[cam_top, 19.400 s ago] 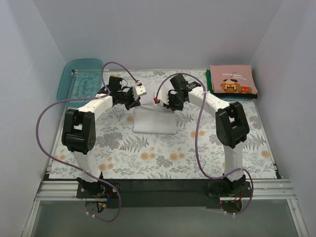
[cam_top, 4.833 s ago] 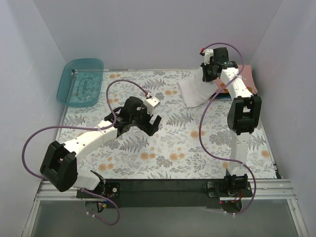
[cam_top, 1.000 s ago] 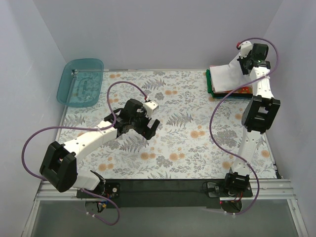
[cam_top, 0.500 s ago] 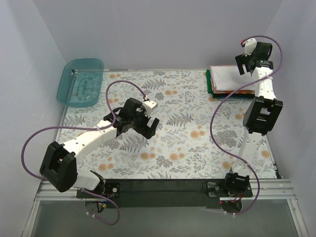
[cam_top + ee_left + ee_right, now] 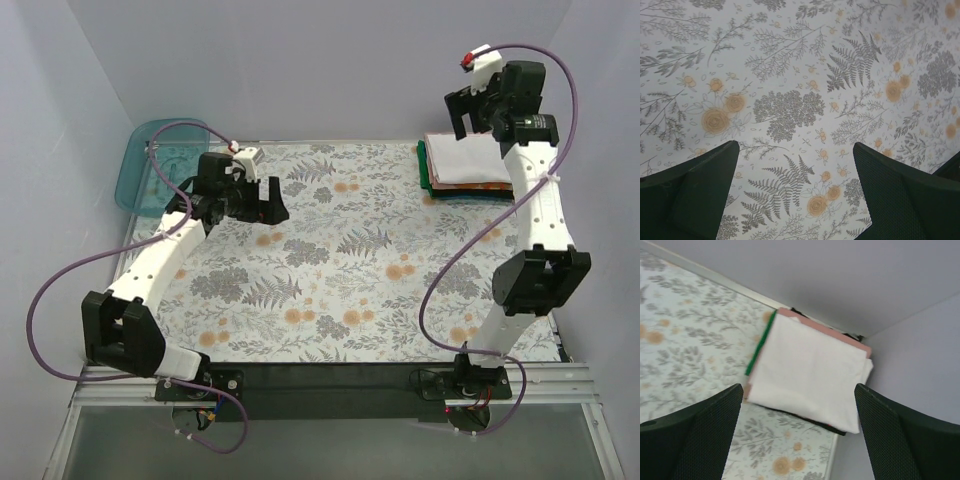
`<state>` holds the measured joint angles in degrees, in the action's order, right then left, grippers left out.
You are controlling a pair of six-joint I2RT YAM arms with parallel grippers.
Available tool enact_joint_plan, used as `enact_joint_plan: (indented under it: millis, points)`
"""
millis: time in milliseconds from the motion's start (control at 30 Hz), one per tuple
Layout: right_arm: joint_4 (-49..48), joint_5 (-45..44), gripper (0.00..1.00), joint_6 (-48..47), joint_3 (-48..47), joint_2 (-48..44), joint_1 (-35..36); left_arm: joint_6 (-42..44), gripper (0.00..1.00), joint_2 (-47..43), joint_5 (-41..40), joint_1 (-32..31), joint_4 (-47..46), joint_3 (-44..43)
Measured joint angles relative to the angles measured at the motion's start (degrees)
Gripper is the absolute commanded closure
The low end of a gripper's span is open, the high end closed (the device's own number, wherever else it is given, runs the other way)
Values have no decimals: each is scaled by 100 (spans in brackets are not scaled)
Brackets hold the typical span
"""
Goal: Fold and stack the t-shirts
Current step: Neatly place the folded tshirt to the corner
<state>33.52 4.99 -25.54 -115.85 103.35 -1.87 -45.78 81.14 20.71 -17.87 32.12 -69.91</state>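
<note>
A folded white t-shirt (image 5: 465,160) lies on top of the stack of t-shirts in the back right corner. Under it a salmon-pink edge (image 5: 856,343) and a green edge (image 5: 760,347) show, with a dark layer at the bottom. My right gripper (image 5: 472,112) hangs open high above the stack, and in the right wrist view the white t-shirt (image 5: 810,372) lies far below my right gripper (image 5: 799,387). My left gripper (image 5: 262,207) is open over the floral cloth at the back left. In its wrist view my left gripper (image 5: 795,146) has only the pattern beneath it.
A translucent teal tray (image 5: 160,160) sits in the back left corner, close to the left arm. The floral cloth (image 5: 350,290) covers the table. Grey walls close in the back and both sides, and the stack lies against the right wall.
The right gripper has opened and let the white t-shirt go onto the stack, then risen above it. The left arm has swung from the table's middle to the back left, beside the tray.
</note>
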Motion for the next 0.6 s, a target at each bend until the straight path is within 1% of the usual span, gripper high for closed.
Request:
enact_joint_plan:
  millis: [133,267,467,600]
  points:
    - [330,284,2,273,789,-800,592,-52,2,-13,15,485,155,-33]
    - [577,684,2,632,2122,-1508,986,31,2,-17,-57,529,315,85]
    - [831,1043,2,1036,4192,-2404,1113,247,2,-319,-192,529,422,778]
    - [857,1084,2,1191,5093,-3132,1128,345,2,-603,-328,529,474,1104]
